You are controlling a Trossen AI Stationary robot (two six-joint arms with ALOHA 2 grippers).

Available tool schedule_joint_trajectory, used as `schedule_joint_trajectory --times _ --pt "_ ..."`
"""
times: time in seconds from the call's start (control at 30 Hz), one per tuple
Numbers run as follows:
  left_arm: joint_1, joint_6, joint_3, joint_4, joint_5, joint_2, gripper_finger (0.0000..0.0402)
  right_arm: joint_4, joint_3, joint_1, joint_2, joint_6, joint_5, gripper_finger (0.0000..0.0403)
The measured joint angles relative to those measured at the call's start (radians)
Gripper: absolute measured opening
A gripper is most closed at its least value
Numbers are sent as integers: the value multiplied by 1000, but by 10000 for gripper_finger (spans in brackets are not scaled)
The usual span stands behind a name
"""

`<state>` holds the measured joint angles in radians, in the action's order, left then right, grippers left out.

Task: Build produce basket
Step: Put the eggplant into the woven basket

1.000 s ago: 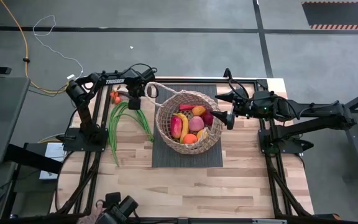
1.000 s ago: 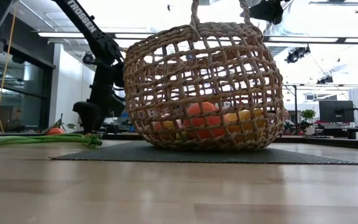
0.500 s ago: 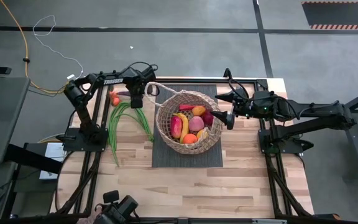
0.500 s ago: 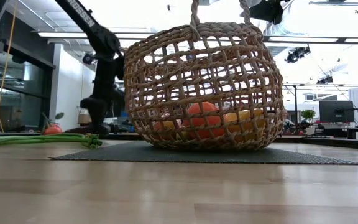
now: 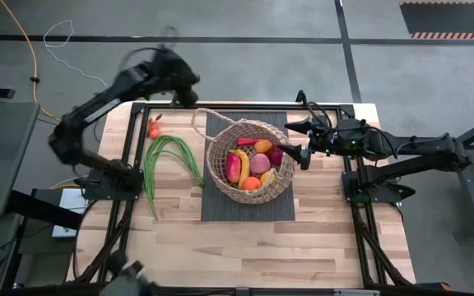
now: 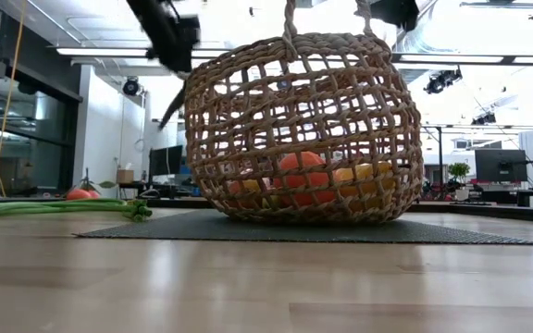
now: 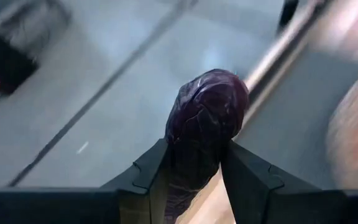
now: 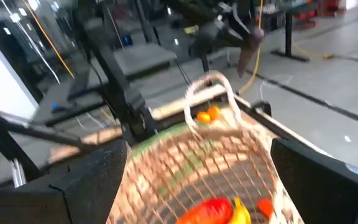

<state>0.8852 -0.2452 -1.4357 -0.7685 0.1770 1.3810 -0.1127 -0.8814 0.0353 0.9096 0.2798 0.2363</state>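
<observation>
Carrying the eggplant (image 7: 205,118), clamped in the left tool (image 7: 194,171), should be finished with a low release over the basket (image 5: 249,160), while the right tool (image 5: 296,140) is parked wide open at center-right.

Green beans (image 5: 164,156) left of basket (image 5: 250,160)

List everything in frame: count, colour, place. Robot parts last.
basket: 1, tan open-weave, on the mat at table centre
mat: 1, dark grey, under the basket
produce in basket: several pieces, yellow, orange, pink, red; exact count unclear
green bean stalks: one bunch, green, on the wood beside the basket, on the left arm's side
carrots: 2, orange, at the far end of the stalks
eggplant: 1, dark purple, in the left gripper, off the table
table: 1, light wood
left gripper: raised above the table's far left corner, closed on the eggplant
right gripper: open, straddling the basket rim
</observation>
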Motion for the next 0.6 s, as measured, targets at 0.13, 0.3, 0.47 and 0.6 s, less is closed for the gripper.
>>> schedule_joint_trajectory --times 0.13,0.3,0.47,0.6 --pt "-2 170 0 107 -191 -164 121 72 0 0 0 -10 0 388" --pt "-62 305 0 177 -412 -324 121 87 0 0 0 -26 -20 388" --pt "-220 363 0 201 -494 -411 121 87 0 0 0 -19 -72 388" --pt "-379 375 39 257 -492 -429 121 87 0 0 0 -19 -92 388"
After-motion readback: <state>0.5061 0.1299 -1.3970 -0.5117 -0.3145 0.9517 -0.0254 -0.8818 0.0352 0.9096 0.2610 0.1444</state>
